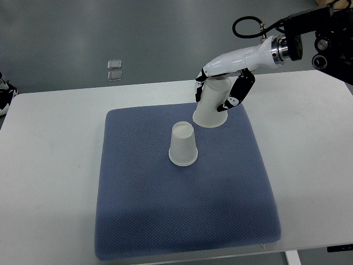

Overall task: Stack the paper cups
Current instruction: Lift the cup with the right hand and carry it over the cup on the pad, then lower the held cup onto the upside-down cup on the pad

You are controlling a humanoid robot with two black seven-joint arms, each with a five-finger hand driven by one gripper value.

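Cups: two white paper ones. Nearest item is the blue mat (182, 221), lying flat on the white surface (49, 165). First cup (183, 144) stands upside down near the mat's centre, wide rim on the fabric, untouched. Second cup (212, 104), farther and to the right, is also inverted, tilted, its rim over the mat's far edge; whether it touches the mat is unclear. Right hand (223, 83) holds it, fingers (199, 84) wrapped around the upper part, thumb on the right side. Far left, on the floor, two small clear squares (115, 69).
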